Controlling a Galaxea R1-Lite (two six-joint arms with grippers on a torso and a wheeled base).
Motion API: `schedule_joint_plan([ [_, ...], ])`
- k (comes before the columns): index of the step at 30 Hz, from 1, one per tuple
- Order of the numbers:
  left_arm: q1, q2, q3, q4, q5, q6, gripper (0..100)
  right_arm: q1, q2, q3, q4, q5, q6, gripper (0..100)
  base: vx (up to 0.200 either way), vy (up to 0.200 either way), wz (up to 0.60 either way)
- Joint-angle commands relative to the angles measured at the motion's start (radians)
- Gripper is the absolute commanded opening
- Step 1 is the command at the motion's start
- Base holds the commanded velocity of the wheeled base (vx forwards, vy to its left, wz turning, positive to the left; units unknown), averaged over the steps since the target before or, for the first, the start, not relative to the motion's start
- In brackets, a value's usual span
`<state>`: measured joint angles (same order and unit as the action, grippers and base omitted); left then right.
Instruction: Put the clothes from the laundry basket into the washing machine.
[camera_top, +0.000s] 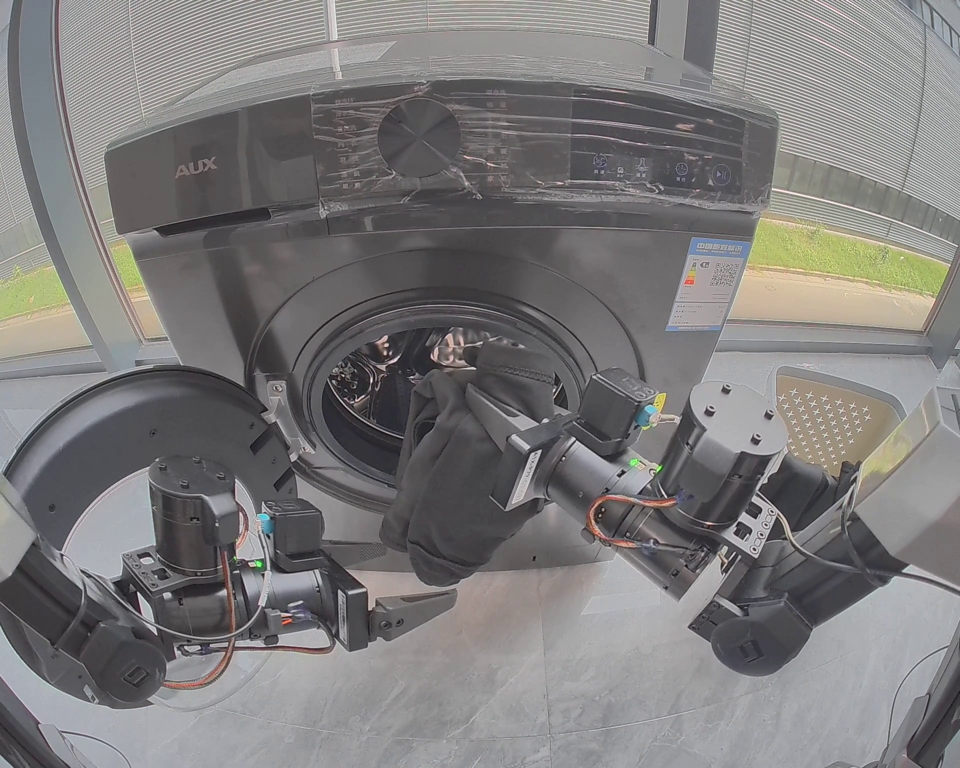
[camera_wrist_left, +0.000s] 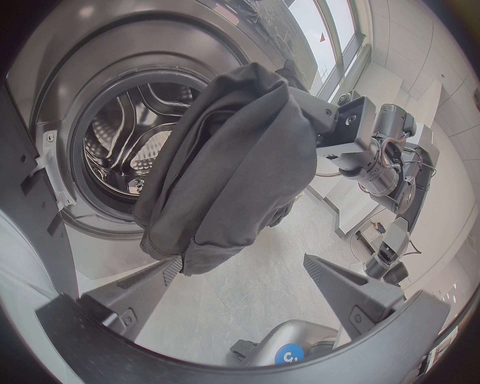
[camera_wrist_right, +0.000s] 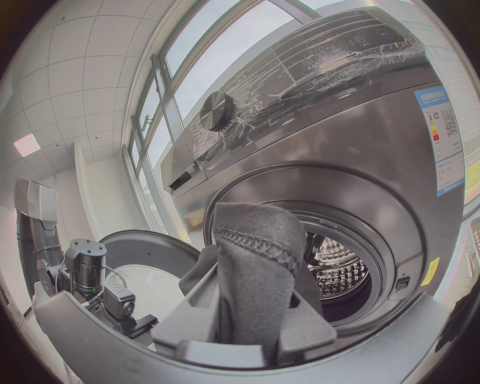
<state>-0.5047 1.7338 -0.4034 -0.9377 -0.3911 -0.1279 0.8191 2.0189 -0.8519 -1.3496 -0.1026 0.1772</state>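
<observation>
A dark grey garment (camera_top: 455, 480) hangs in front of the washing machine's (camera_top: 450, 240) round drum opening (camera_top: 375, 395), its lower end drooping below the rim. My right gripper (camera_top: 478, 398) is shut on the garment's upper edge, just outside the opening. In the right wrist view the cloth (camera_wrist_right: 255, 260) is pinched in the right gripper (camera_wrist_right: 255, 305), with the drum (camera_wrist_right: 340, 275) behind it. My left gripper (camera_top: 420, 608) is low over the floor, below and left of the garment, open and holding nothing. The left wrist view shows the left gripper (camera_wrist_left: 240, 265) under the hanging garment (camera_wrist_left: 235, 165).
The washer door (camera_top: 130, 430) stands swung open at the left, close behind my left arm. A pale perforated laundry basket (camera_top: 835, 420) sits at the right behind my right arm. Grey tiled floor (camera_top: 560, 670) lies in front of the machine.
</observation>
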Motion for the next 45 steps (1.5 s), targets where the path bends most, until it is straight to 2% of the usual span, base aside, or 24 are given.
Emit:
schedule_joint_plan([
  [1,0.002,0.050,-0.008,-0.012,-0.002,0.001,100,0.005,0.001,-0.003,0.000,0.000,-0.001,0,0.000,0.000,0.00],
  [16,-0.015,0.178,-0.015,-0.190,-0.005,-0.027,100,0.005,0.034,-0.003,-0.039,0.000,-0.005,0,0.000,0.000,0.00],
  [22,-0.017,0.230,-0.022,-0.208,0.003,-0.012,100,0.006,0.044,-0.004,-0.043,0.000,-0.005,0,0.000,0.000,0.00],
  [30,-0.017,0.337,-0.015,-0.405,0.020,-0.019,100,0.006,0.044,0.001,-0.043,0.000,-0.005,0,0.000,0.000,0.00],
  [36,-0.017,0.351,-0.022,-0.412,0.023,-0.019,100,0.008,0.044,0.001,-0.045,0.000,-0.005,0,0.000,0.000,0.00],
  [43,-0.017,0.359,-0.049,-0.420,0.055,-0.018,100,0.008,0.044,0.001,-0.045,0.000,-0.005,0,0.000,0.000,0.00],
  [44,-0.017,0.366,-0.064,-0.432,0.064,-0.019,0,0.008,0.044,0.001,-0.045,0.000,-0.005,0,0.000,0.000,0.00],
  [45,-0.017,0.372,-0.071,-0.441,0.069,-0.019,0,0.008,0.044,0.001,-0.045,0.000,-0.005,0,0.000,0.000,0.00],
])
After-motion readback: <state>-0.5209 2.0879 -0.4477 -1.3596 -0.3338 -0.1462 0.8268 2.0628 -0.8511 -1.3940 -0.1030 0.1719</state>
